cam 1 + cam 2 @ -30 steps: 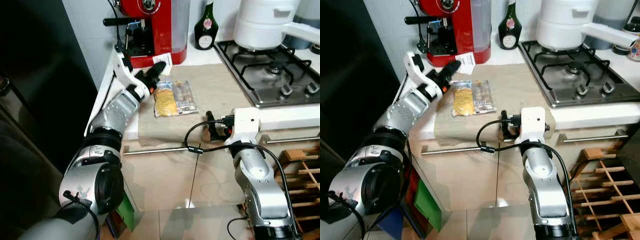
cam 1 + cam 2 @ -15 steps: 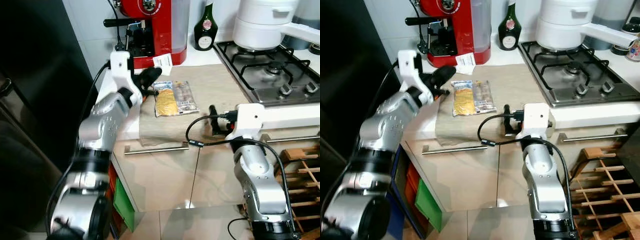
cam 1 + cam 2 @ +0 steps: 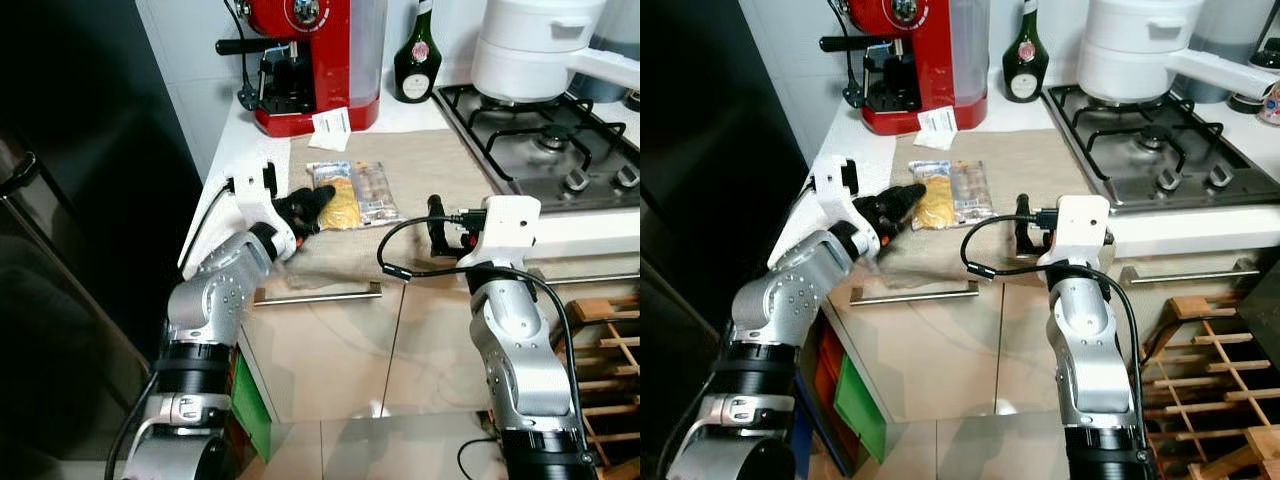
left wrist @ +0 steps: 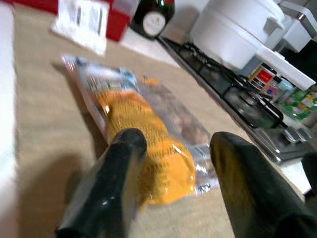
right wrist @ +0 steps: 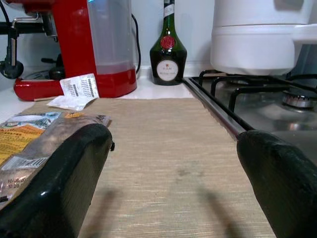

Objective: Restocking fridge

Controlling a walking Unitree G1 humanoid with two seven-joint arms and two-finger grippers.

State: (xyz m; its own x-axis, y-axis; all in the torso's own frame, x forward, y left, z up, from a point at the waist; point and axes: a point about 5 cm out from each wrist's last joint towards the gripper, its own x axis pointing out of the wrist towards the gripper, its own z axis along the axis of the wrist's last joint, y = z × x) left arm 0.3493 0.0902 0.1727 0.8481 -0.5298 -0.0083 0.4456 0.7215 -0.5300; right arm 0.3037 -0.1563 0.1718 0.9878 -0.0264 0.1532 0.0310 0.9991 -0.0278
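Packet: I see the clear plastic food packet with orange contents (image 3: 345, 194) lying flat on the beige woven mat (image 3: 430, 170), left of the steel gas hob (image 3: 545, 150).
Left gripper (image 3: 308, 207): my black fingers are spread at the packet's near left end, straddling its orange part, not closed on it.
Right gripper (image 3: 438, 222): resting at the mat's near edge, right of the packet, fingers wide apart, empty.
Far counter: red coffee machine (image 3: 310, 60), green glass bottle (image 3: 416, 55), white lidded pot (image 3: 535, 45).
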